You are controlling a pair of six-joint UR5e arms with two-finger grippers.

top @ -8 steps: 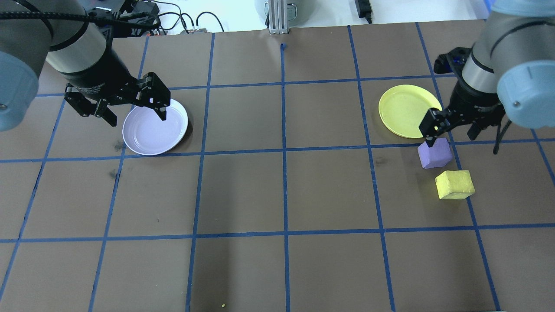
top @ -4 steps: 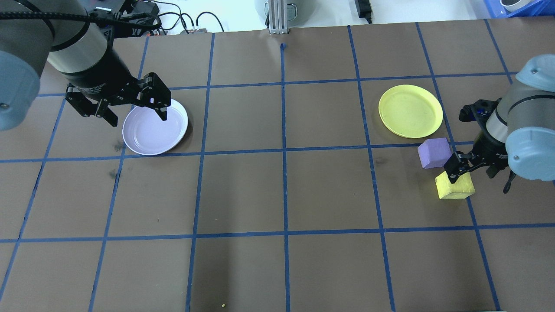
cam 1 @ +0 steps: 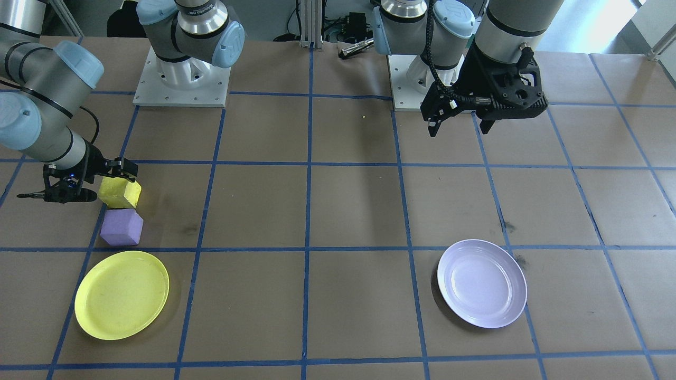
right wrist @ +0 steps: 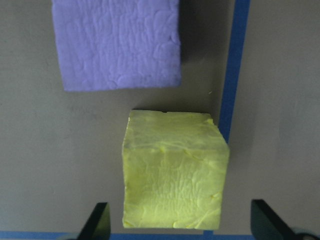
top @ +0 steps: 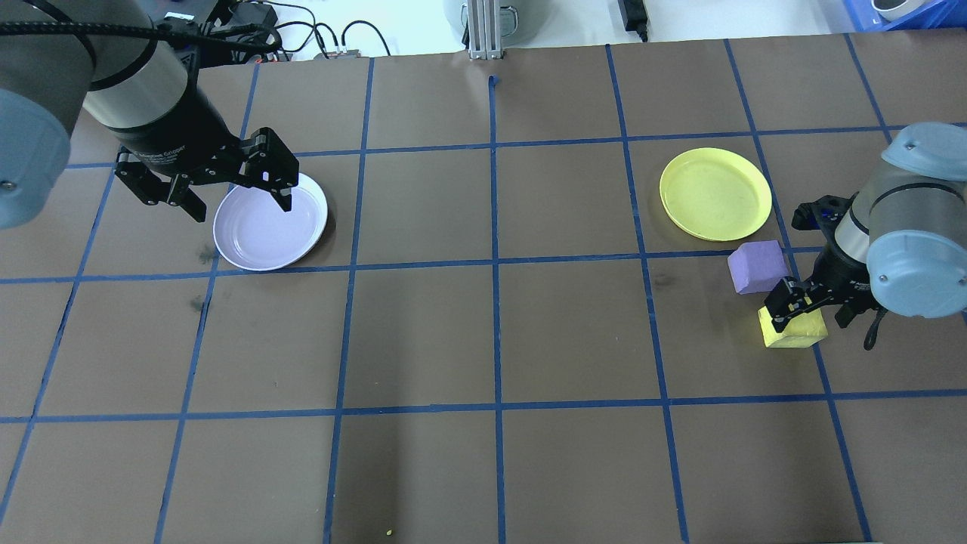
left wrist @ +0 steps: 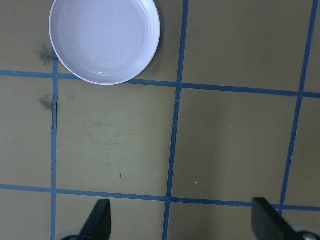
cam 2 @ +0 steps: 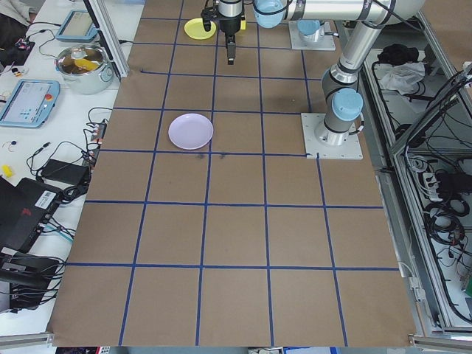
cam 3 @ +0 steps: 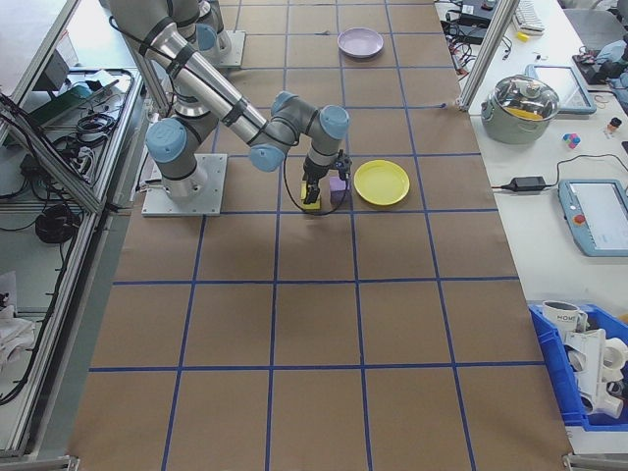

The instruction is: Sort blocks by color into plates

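Overhead exterior view: 2 arms over a brown table (top: 483, 332) gridded with blue tape.
Right arm: bent low at the table's right side, wrist pointing down, right gripper (top: 812, 302) directly above the yellow block (top: 793, 326).
Right fingers: spread apart, 1 on each side of the yellow block in the wrist view, not pressing it; nothing grasped.
Yellow block: on the table, just beside a blue tape line, close to the purple block (top: 757, 266) with a narrow gap between them.
Purple block: on the table between the yellow block and the yellow plate (top: 715, 193), near the plate's rim, outside it.
Left arm: raised, wrist pointing down, left gripper (top: 234, 198) hanging above bare table, off to the side of the lavender plate (top: 270, 228).
Left fingers: spread wide, holding nothing.
Plates: both hold no block, well apart at opposite sides of the table.
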